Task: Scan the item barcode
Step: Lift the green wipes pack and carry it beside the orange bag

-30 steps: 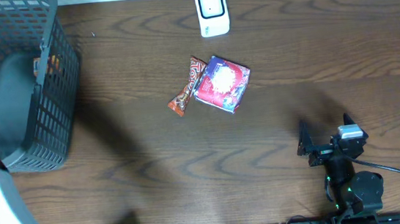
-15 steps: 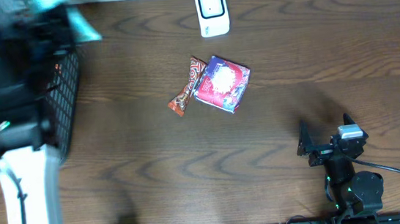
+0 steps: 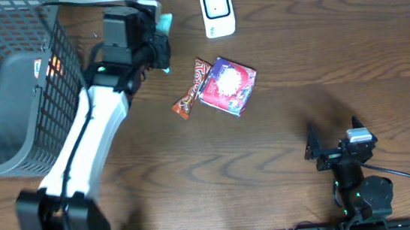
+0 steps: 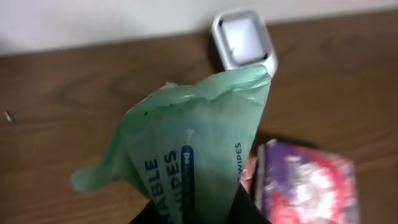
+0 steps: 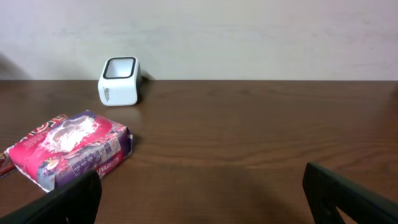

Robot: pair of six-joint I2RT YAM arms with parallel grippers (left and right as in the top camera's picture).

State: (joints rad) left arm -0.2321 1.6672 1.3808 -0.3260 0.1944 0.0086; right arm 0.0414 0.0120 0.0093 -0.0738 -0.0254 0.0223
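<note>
My left gripper [image 3: 155, 50] is shut on a green pack of wipes [image 4: 186, 149], held above the table just left of the white barcode scanner [image 3: 218, 12]. In the left wrist view the pack's crumpled top edge reaches up to the scanner [image 4: 244, 38]. From overhead only a teal corner of the pack [image 3: 165, 21] shows past the gripper. No barcode shows on the pack's visible face. My right gripper [image 3: 327, 148] rests open near the front right, nothing between its fingers [image 5: 62, 202].
A red and purple packet [image 3: 227, 85] and a small snack bar [image 3: 190, 92] lie mid-table, below the scanner. A dark wire basket [image 3: 14, 88] stands at the far left. The right wrist view shows the packet [image 5: 71, 146] and scanner [image 5: 119, 81] ahead.
My left arm has swung up out of the basket and to the right, carrying the green wipes pack to just beside the scanner. The right arm has not moved.
</note>
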